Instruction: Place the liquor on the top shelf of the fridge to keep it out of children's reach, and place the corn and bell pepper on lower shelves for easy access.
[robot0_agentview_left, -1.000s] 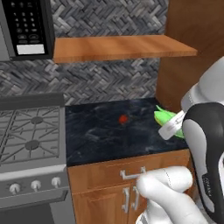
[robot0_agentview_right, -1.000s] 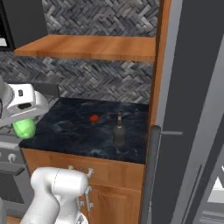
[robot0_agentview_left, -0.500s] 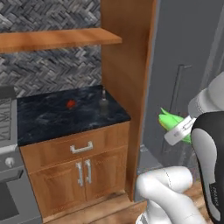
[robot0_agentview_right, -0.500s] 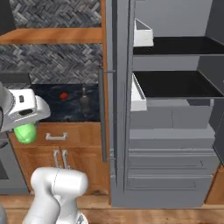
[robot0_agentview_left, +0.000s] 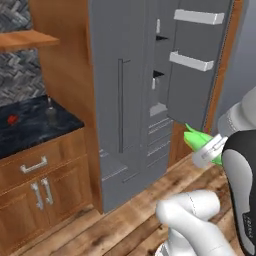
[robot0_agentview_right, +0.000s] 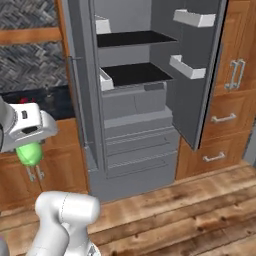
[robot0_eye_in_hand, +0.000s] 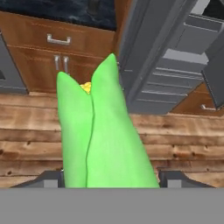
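Observation:
My gripper (robot0_eye_in_hand: 111, 178) is shut on the corn (robot0_eye_in_hand: 101, 131), a bright green ear with a yellow patch that stands up between the dark fingertips (robot0_eye_in_hand: 49, 178). From the left base the corn (robot0_agentview_left: 198, 139) hangs at the right, in front of the open fridge (robot0_agentview_left: 135, 90). From the right base the corn (robot0_agentview_right: 29, 154) pokes out below the white hand. Inside the fridge (robot0_agentview_right: 130, 125) the top shelf (robot0_agentview_right: 131, 38) and a lower shelf (robot0_agentview_right: 134, 74) are bare black boards. The red bell pepper (robot0_agentview_left: 12, 119) and the dark liquor (robot0_agentview_left: 50, 110) stand on the counter at the left.
The fridge door (robot0_agentview_right: 192, 75) swings open to the right with white bins (robot0_agentview_right: 194, 18) on it. A long bar handle (robot0_agentview_left: 120, 105) runs down the open left door. Grey drawers (robot0_agentview_right: 140, 150) fill the fridge's lower part. Wooden cabinets (robot0_agentview_left: 35, 195) flank it over a plank floor (robot0_agentview_right: 175, 210).
The whole picture has swung from the counter to the open fridge, so the base has moved. The corn stays held in my gripper.

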